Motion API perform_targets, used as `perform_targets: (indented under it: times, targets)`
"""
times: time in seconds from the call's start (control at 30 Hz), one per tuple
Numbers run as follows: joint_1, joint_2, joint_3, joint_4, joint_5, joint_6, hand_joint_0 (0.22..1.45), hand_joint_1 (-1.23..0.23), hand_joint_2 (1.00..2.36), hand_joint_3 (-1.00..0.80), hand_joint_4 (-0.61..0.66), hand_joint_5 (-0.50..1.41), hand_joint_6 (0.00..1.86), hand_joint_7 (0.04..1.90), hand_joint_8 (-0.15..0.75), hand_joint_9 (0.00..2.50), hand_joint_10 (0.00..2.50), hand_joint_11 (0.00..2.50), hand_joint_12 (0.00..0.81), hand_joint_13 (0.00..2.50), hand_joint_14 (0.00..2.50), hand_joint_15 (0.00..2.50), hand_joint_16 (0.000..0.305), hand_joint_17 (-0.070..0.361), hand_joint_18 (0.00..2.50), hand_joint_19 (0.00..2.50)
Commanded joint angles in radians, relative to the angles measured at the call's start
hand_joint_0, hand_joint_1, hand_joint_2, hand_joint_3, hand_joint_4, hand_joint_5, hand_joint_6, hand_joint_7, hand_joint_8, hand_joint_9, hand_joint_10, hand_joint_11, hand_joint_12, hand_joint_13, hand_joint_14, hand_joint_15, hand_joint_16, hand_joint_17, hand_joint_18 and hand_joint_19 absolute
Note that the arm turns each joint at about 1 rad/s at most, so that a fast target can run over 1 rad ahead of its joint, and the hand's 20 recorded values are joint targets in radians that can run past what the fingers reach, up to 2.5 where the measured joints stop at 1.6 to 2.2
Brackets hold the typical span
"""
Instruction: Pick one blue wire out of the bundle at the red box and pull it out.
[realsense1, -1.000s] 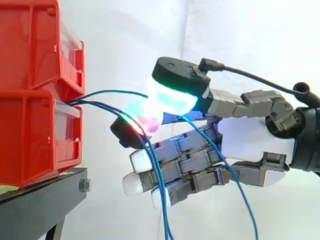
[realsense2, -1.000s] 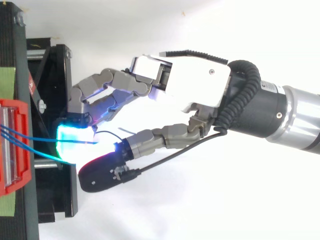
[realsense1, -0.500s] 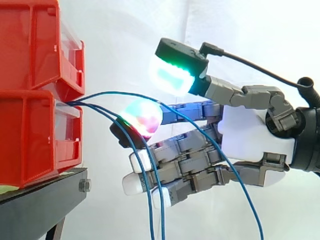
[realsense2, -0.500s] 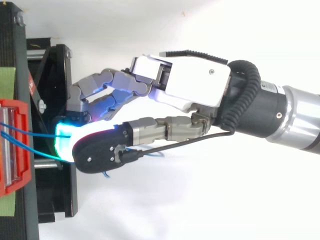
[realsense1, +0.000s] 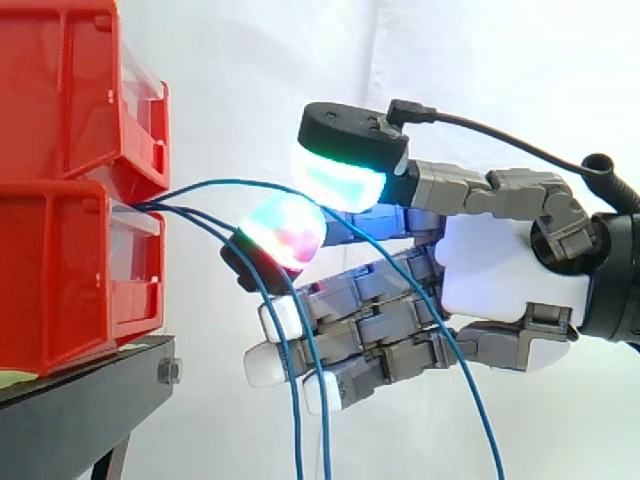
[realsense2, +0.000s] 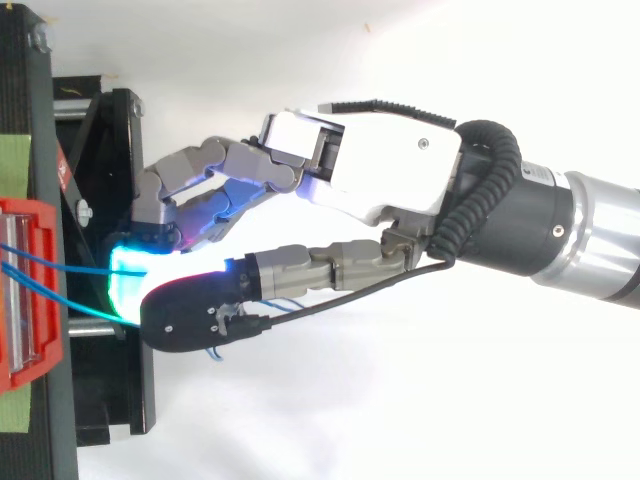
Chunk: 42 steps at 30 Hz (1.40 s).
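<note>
Three thin blue wires come out of the lower red box (realsense1: 60, 280) at its clear front. The top blue wire (realsense1: 240, 183) arcs right, runs through the narrow gap between a green-glowing thumb pad (realsense1: 340, 180) and a red-and-green glowing fingertip (realsense1: 285, 232), then hangs down to the lower right. The other two wires (realsense1: 290, 380) drop in front of the straight lower fingers. My hand (realsense1: 505, 275) reaches in from the right, open, its thumb just above the fingertip. From above, the hand (realsense2: 380, 165) has its thumb lying over the glowing tip near the red box (realsense2: 30, 290).
A second red bin (realsense1: 60, 90) is stacked on the lower one. Both stand on a black stand (realsense1: 90, 395) at the left. A white curtain hangs behind.
A second ago the thumb pressed on the fingertip over the top wire. It then lifted away, and now it has come back down close to the fingertip. The wire hangs slacker.
</note>
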Motion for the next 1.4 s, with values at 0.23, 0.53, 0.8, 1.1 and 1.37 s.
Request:
perform_targets:
  times: [0.23, 0.53, 0.8, 1.1, 1.37]
  targets:
    - [0.0, 0.0, 0.0, -0.001, 0.0, 0.0, 0.58, -0.68, 1.01, 0.01, 0.29, -0.15, 0.88, 1.12, 0.456, 0.93, 0.01, 0.63, 0.538, 0.81, 0.01, 0.38, 0.075, 0.169, 0.89, 0.41]
    - [-0.002, 0.0, 0.0, -0.006, 0.0, 0.0, 0.58, -0.66, 1.0, 0.02, 0.26, -0.15, 0.89, 1.12, 0.47, 0.97, 0.01, 0.64, 0.552, 0.82, 0.01, 0.38, 0.078, 0.175, 0.92, 0.4]
    - [-0.003, 0.0, 0.0, -0.006, 0.0, 0.0, 0.53, -0.46, 1.01, -0.32, 0.26, -0.16, 0.85, 1.11, 0.409, 0.93, 0.02, 0.63, 0.487, 0.75, 0.01, 0.39, 0.064, 0.143, 0.78, 0.48]
    - [-0.003, 0.0, 0.0, -0.006, -0.002, 0.0, 0.58, -0.41, 1.02, -0.24, 0.26, -0.13, 0.83, 1.13, 0.405, 0.99, 0.02, 0.62, 0.478, 0.77, 0.01, 0.39, 0.061, 0.136, 0.77, 0.5]
    - [-0.003, 0.0, 0.0, -0.004, -0.002, 0.0, 0.57, -0.55, 1.02, -0.1, 0.24, -0.1, 0.81, 1.15, 0.426, 1.04, 0.02, 0.63, 0.509, 0.81, 0.01, 0.39, 0.067, 0.15, 0.85, 0.45]
